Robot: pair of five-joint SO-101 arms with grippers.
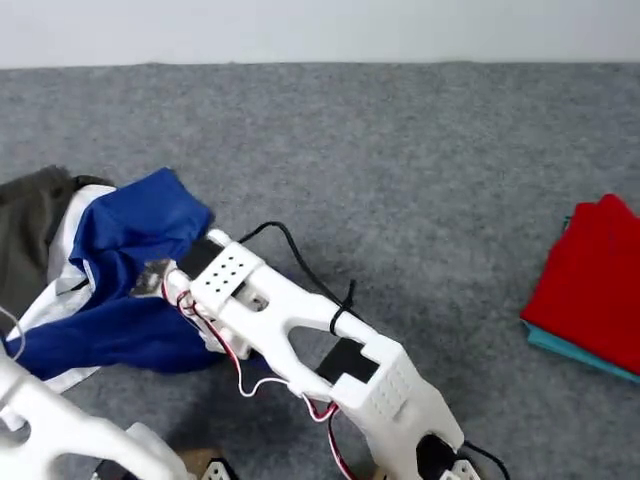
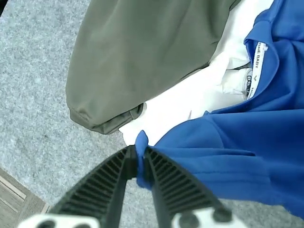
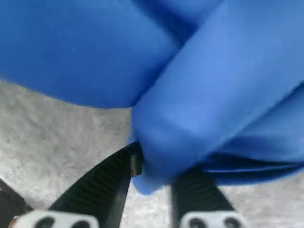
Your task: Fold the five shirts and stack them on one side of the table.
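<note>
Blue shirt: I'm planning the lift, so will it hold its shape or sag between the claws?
Probably floppy: the blue shirt lies in soft folds and bunches where the right claw holds it. Likely light, since the left claw pinches just a thin edge. Expect sagging between them.

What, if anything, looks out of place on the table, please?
The blue shirt, white shirt and olive shirt lie crumpled in one heap; left gripper and right gripper both pinch the blue one. The red shirt on the teal shirt looks tidy.

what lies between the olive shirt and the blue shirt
A white shirt, lying between the olive shirt and blue shirt in the left wrist view.
</note>
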